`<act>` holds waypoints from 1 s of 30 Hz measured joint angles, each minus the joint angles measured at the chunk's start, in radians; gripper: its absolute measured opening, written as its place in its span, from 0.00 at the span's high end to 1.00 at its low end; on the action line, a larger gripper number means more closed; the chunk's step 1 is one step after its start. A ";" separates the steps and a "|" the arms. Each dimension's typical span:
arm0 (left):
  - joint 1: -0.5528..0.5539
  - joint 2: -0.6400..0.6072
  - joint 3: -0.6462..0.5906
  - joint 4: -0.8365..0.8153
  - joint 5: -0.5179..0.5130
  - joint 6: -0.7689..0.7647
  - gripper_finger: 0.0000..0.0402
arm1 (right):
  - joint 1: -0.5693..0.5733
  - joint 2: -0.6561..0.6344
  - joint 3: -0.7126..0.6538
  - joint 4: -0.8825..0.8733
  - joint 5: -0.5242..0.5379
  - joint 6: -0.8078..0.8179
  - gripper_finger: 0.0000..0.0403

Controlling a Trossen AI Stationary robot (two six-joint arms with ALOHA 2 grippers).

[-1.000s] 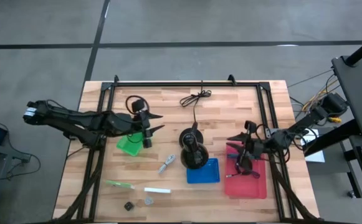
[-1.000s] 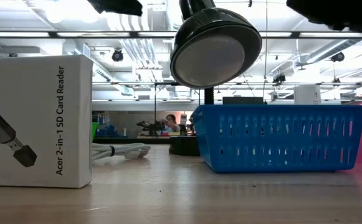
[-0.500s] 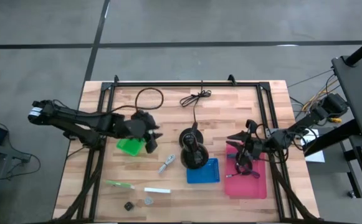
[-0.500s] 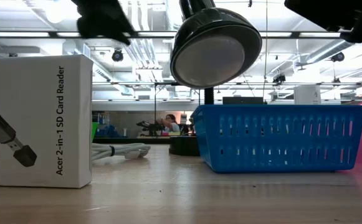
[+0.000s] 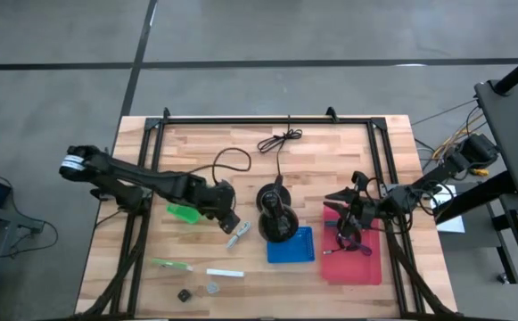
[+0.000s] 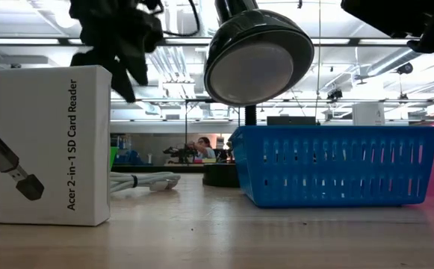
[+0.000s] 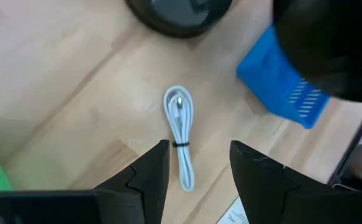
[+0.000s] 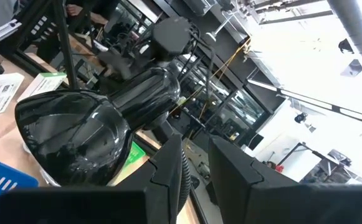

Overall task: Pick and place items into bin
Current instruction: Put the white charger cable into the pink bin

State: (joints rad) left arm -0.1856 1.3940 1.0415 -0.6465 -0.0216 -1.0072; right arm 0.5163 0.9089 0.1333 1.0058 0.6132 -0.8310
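Left gripper hangs with its jaws parted and empty over the bundled white cable at the centre of the left wrist view, so I'd drop straight down, straddle its tie, and pinch before lifting toward the blue bin.

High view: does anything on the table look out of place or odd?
Nothing looks spilled or damaged. One oddity: a black desk lamp sits mid-table, its head overlapping the blue bin in this view, so it may hamper drops there.
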 joint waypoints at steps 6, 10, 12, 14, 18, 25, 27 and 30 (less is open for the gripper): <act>0.000 0.076 0.024 -0.001 0.011 -0.008 0.62 | 0.000 0.000 0.000 -0.002 0.000 -0.010 0.83; 0.000 0.108 0.042 0.002 0.011 -0.009 0.62 | 0.000 0.001 -0.001 -0.003 0.000 -0.012 0.83; -0.003 0.127 0.049 -0.001 0.011 -0.009 0.62 | 0.000 0.001 -0.003 -0.005 0.000 -0.016 0.83; -0.006 0.148 0.058 0.002 0.010 -0.008 0.62 | -0.002 0.001 -0.005 -0.005 0.007 -0.016 0.83; -0.022 0.195 0.076 0.002 0.010 -0.011 0.62 | -0.005 0.001 -0.007 -0.005 0.026 -0.015 0.83; -0.070 0.255 0.102 0.000 0.008 -0.088 0.62 | -0.005 0.001 -0.016 -0.005 0.026 -0.011 0.83; -0.084 0.261 0.107 0.002 0.004 -0.102 0.62 | -0.005 0.001 -0.018 -0.005 0.026 -0.010 0.83; -0.097 0.274 0.109 0.002 -0.020 -0.135 0.62 | -0.004 0.000 -0.019 -0.005 0.026 -0.007 0.83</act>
State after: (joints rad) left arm -0.2829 1.6677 1.1507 -0.6445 -0.0417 -1.1425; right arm 0.5121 0.9089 0.1146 1.0004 0.6395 -0.8383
